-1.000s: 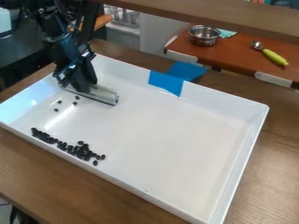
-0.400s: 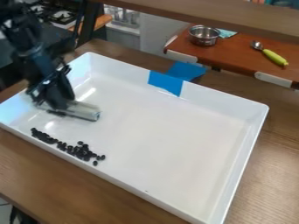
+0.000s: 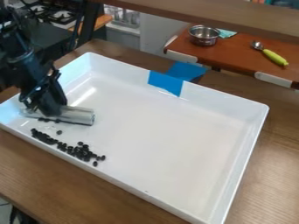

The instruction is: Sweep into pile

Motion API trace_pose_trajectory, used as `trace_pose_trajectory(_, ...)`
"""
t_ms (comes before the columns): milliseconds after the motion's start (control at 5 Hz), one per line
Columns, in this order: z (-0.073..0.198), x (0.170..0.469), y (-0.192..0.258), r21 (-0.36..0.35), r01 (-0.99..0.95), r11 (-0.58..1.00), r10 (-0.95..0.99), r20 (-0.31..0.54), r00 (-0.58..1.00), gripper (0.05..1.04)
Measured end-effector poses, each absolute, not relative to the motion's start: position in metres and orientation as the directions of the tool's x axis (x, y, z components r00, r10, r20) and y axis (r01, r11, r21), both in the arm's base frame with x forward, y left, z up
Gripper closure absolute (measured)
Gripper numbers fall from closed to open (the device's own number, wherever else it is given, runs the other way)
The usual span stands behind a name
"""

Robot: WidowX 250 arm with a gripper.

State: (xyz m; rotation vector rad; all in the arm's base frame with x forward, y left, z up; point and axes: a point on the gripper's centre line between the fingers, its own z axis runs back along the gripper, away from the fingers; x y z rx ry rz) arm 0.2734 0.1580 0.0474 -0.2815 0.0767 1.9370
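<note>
Over the left end of the white tray (image 3: 169,122), my gripper (image 3: 51,109) is shut on a silvery metal bar (image 3: 77,115) that lies crosswise, low over the tray floor. Between the bar and the tray's near left wall, dark beans (image 3: 76,151) form a long uneven band along that wall. One loose bean (image 3: 59,132) sits between the bar and the band, and a few more beans touch or lie right at the bar's near edge, under the gripper.
Blue tape (image 3: 166,83) covers part of the tray's far wall. Behind, a reddish-brown table (image 3: 234,54) holds a metal pot (image 3: 204,36) and a spoon with a green handle (image 3: 274,57). A wooden beam (image 3: 216,15) crosses the top.
The gripper and bar have moved from the tray's far left area toward the near left wall. The loose beans that lay apart on the floor are now by the bar, closer to the band.
</note>
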Motion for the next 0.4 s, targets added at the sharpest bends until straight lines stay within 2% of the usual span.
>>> trace_pose_trajectory(400,0.046,0.245,0.138,-0.005,-0.919,-0.394,0.893,-0.241,-0.381,0.745)
